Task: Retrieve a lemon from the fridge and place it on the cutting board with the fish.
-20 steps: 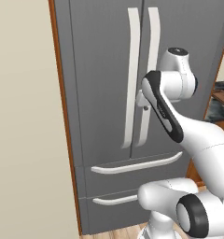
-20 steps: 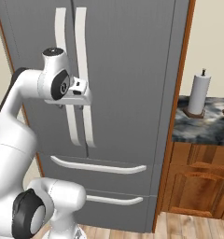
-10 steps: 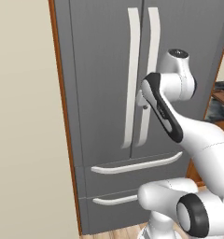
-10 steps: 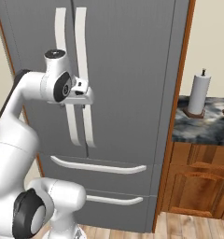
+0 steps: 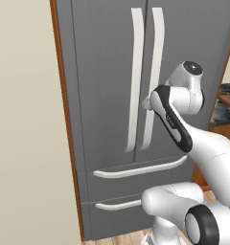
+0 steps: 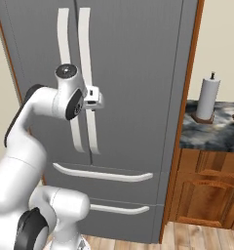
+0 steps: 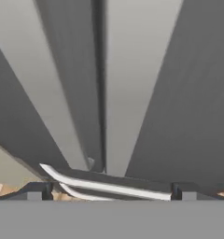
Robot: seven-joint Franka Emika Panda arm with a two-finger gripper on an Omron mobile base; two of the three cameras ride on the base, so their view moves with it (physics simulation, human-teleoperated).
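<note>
The fridge (image 5: 112, 95) stands closed, both upper doors shut, its two long white handles (image 6: 85, 78) side by side at the centre seam. Two drawer handles (image 5: 141, 168) lie below. To the right, a paper-towel roll (image 6: 207, 97) stands on a dark marbled counter (image 6: 206, 134) over wooden cabinets (image 6: 206, 193). The arm is raised and bent, the hand set close against the right-hand door handle. The gripper (image 7: 109, 193) has its jaws fully spread, holding nothing. Beige wall (image 5: 26, 143) left; wooden floor (image 6: 202, 239) below.
</note>
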